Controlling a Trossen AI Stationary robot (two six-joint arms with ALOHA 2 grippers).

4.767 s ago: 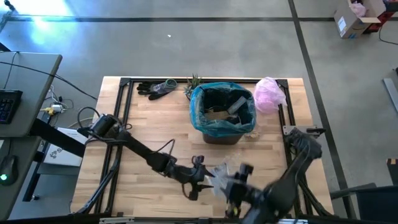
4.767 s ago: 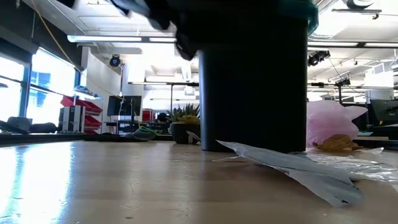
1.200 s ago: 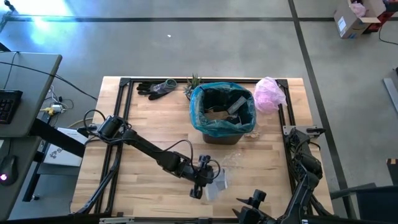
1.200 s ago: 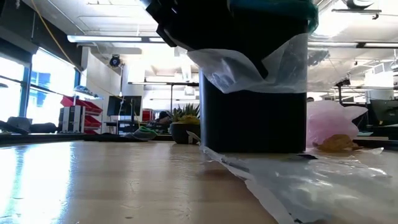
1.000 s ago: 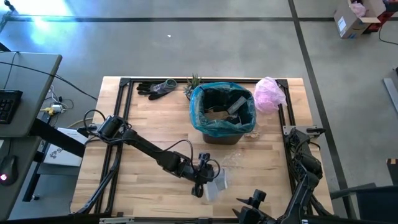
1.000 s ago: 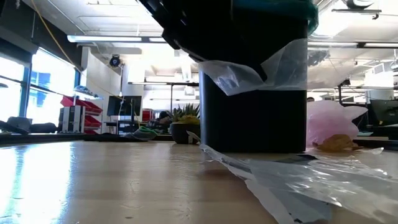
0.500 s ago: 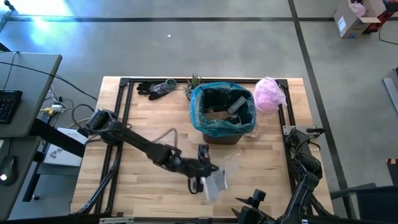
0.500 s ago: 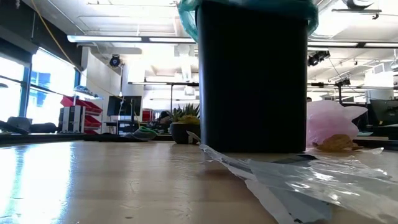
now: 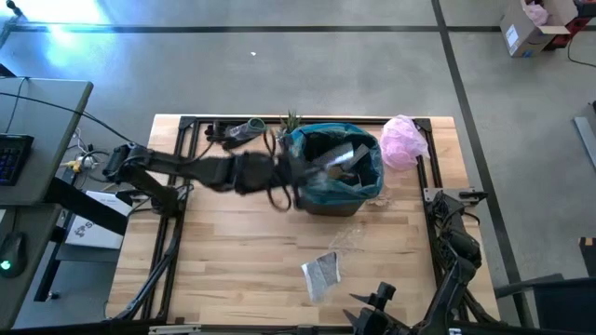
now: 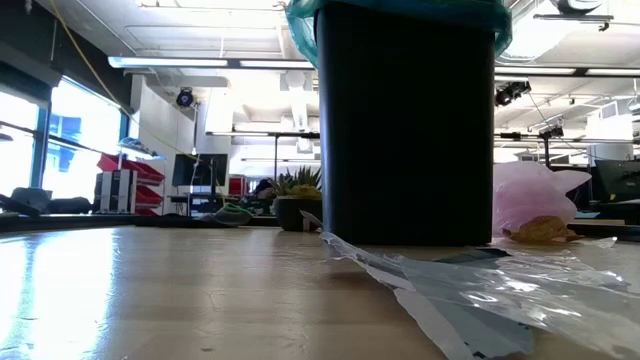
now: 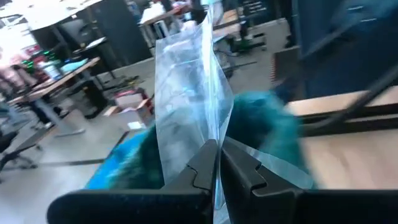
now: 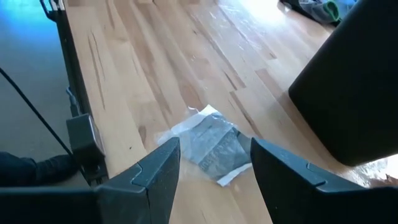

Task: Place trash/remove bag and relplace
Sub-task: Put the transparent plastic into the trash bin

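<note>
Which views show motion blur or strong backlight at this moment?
High view: the left arm is smeared by motion at the bin. Left wrist view: the background is blurred, while the clear wrapper pinched in the left gripper stays fairly sharp. Low view: bright ceiling lights turn the bin into a black silhouette.

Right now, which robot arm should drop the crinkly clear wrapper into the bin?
The left: its tool is shut on the clear plastic wrapper, over the teal-lined bin. The right tool is open, low by the table's front edge.
</note>
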